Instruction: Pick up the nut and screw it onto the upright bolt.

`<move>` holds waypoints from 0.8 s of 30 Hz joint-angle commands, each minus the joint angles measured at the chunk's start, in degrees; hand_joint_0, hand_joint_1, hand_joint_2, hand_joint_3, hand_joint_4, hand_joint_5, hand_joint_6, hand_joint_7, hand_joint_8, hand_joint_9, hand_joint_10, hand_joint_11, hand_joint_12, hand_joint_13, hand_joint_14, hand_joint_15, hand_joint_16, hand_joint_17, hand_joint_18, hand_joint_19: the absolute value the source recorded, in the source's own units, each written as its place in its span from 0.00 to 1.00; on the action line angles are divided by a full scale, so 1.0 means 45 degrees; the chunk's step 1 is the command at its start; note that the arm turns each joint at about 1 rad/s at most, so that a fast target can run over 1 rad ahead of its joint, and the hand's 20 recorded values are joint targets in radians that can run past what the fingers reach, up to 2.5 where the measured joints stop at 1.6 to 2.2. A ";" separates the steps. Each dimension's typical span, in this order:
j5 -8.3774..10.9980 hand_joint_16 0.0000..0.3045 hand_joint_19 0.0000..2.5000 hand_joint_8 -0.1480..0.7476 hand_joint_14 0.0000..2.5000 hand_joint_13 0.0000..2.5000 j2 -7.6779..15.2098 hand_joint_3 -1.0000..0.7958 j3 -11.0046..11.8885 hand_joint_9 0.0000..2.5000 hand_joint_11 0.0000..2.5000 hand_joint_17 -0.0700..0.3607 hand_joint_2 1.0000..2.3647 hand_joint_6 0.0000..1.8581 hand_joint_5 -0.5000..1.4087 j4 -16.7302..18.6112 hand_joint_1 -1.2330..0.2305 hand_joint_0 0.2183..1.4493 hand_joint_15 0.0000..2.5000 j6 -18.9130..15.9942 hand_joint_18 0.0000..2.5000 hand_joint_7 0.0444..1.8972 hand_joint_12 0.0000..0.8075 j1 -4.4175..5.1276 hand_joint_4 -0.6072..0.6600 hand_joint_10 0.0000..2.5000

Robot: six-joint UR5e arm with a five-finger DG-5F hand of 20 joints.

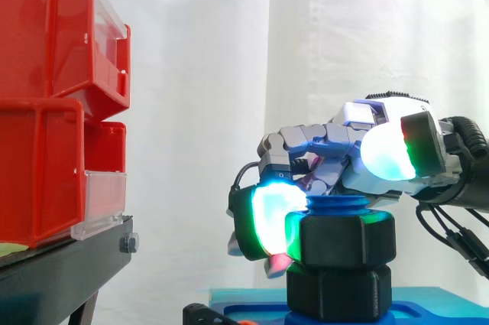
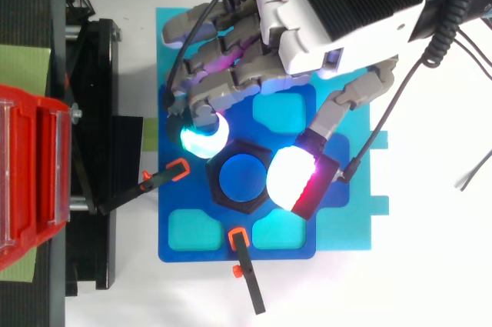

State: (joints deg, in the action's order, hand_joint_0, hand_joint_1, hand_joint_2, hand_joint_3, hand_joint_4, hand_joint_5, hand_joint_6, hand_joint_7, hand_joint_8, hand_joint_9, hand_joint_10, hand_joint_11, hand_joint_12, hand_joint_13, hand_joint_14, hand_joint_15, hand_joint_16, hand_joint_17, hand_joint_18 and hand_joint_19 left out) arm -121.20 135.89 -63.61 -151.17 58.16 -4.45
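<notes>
The hand (image 2: 330, 11) reaches in from the right and arches over the bolt (image 2: 242, 177), with one finger beside the nut (image 1: 340, 239) and the thumb above it. Whether that finger actually touches the nut or merely stands beside it cannot be told from either view. The nut, black and six-sided, already sits on the blue upright bolt, with a short run of thread showing above it in the side view. Beneath it lies a second black hexagonal body (image 1: 340, 293), touching or nearly so.

The step in hand appears to be the turning-down, not the pick-up. It probably goes best if contact is on opposite flats of the nut at its own height, and the turn runs about the bolt's axis rather than pushing sideways — a sideways load could bind the thread. Each reset of the hand should leave the nut where it is, not drag it back.

The bolt rises from a dark blue fixture (image 2: 184, 242) on a lighter blue plate (image 2: 346, 227), held by orange-handled clamps (image 2: 178, 169). Well apart to the left, red bins (image 1: 46, 34) sit on a black stand (image 1: 61, 260).
</notes>
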 commanded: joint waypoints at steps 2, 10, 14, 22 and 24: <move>-0.0001 0.03 0.00 0.40 0.00 0.28 -0.0003 0.28 -0.0005 0.40 0.00 0.21 0.00 0.29 0.29 -0.0039 0.62 0.25 0.00 0.0082 0.14 0.71 0.20 -0.0065 0.52 0.00; -0.0059 0.02 0.00 0.33 0.00 0.34 -0.0003 0.28 0.0014 0.52 0.00 0.19 0.00 0.30 0.30 0.0000 0.60 0.25 0.00 0.0102 0.21 0.70 0.14 -0.0260 0.51 0.00; -0.0157 0.02 0.00 0.32 0.00 0.34 -0.0003 0.28 0.0034 0.53 0.00 0.19 0.00 0.30 0.31 0.0039 0.61 0.25 0.00 0.0102 0.21 0.70 0.14 -0.0338 0.51 0.00; -0.0411 0.03 0.00 0.37 0.00 0.30 -0.0003 0.28 0.0795 0.48 0.00 0.21 0.00 0.27 0.28 -0.0332 0.64 0.24 0.00 0.0102 0.17 0.71 0.18 -0.0358 0.55 0.00; -0.0489 0.04 0.00 0.37 0.00 0.28 -0.0003 0.28 0.0952 0.45 0.00 0.23 0.00 0.27 0.26 -0.0508 0.65 0.23 0.00 0.0102 0.15 0.63 0.21 -0.0358 0.60 0.00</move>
State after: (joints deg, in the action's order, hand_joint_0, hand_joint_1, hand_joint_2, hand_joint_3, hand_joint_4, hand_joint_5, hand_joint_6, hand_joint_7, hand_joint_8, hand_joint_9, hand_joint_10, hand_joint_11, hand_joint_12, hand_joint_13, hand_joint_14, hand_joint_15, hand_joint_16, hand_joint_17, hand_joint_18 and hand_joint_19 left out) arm -122.74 135.87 -60.90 -152.19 58.62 -6.05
